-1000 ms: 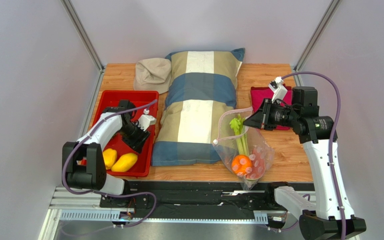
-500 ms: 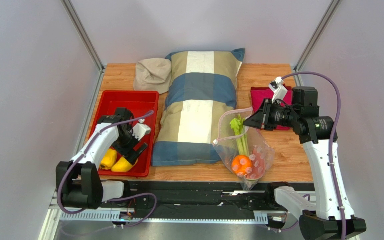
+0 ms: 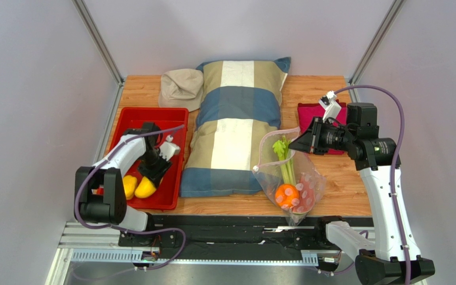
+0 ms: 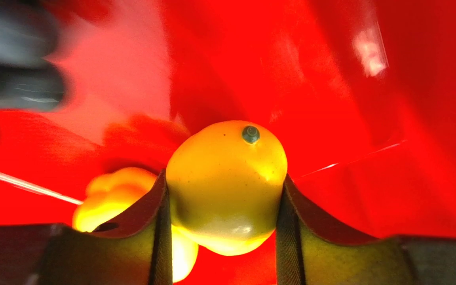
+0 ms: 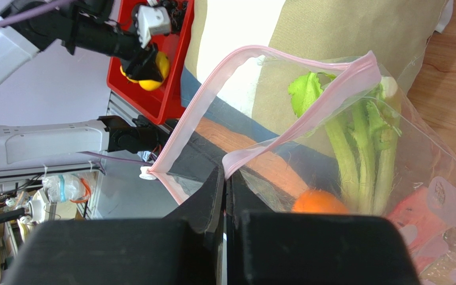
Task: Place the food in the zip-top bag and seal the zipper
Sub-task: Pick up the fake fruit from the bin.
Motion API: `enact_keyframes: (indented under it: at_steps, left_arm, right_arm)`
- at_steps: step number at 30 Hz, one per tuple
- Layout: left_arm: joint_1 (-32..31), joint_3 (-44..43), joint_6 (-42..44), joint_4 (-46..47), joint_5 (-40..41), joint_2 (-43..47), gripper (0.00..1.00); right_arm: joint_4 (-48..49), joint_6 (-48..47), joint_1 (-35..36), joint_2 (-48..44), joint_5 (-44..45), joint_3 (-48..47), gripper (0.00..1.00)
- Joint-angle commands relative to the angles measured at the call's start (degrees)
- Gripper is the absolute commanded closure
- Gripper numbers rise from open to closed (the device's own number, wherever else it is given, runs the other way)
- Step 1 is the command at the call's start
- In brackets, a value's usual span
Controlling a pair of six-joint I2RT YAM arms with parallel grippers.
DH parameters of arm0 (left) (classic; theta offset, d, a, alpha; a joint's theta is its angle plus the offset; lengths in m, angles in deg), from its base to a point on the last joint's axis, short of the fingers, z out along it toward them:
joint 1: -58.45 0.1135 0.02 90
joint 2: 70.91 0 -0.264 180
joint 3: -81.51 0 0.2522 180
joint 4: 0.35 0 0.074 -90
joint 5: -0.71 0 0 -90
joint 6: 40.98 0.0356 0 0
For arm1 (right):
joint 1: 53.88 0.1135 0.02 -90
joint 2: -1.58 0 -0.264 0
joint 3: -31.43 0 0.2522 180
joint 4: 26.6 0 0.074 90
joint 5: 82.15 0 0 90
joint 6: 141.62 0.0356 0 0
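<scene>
My left gripper is in the red tray, shut on a yellow mango that sits between its fingers. A yellow pepper lies just beside it. My right gripper is shut on the pink zipper strip and holds the clear zip-top bag up with its mouth open. Inside the bag are the green celery stalk, the orange and reddish pieces. The grapes are in the red tray.
A large striped pillow lies between tray and bag, and the bag leans on its right edge. A beige cloth hat sits at the back. A magenta cloth lies under my right arm.
My left gripper has come down the tray toward the near end and closed on a yellow mango. The right arm and the bag have not moved.
</scene>
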Motion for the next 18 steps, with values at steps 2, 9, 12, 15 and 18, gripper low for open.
enact_keyframes:
  at_steps: [2,9,12,15,18]
  left_arm:
    - [-0.1,-15.8,-3.0,-4.9,-11.6,5.6,0.76]
    - [-7.8,-44.1,-15.7,-4.4,-26.3,4.7,0.8]
    - [-15.4,-54.2,-25.2,2.7,-31.6,0.7,0.85]
    - [-23.9,-59.6,-36.5,13.1,-35.3,-3.0,0.89]
    - [-31.0,-60.1,-46.0,24.4,-35.3,-5.5,0.89]
  right_arm:
    - [0.9,-0.7,-0.1,-1.7,-0.1,-0.4,1.0]
    - [0.4,-0.6,-0.1,-2.0,0.2,-0.3,1.0]
    - [0.3,-0.4,0.0,-2.0,0.5,0.0,1.0]
    - [0.2,-0.3,-0.1,-2.0,0.8,-0.3,1.0]
    - [0.3,0.0,-0.2,-2.5,1.0,-0.4,1.0]
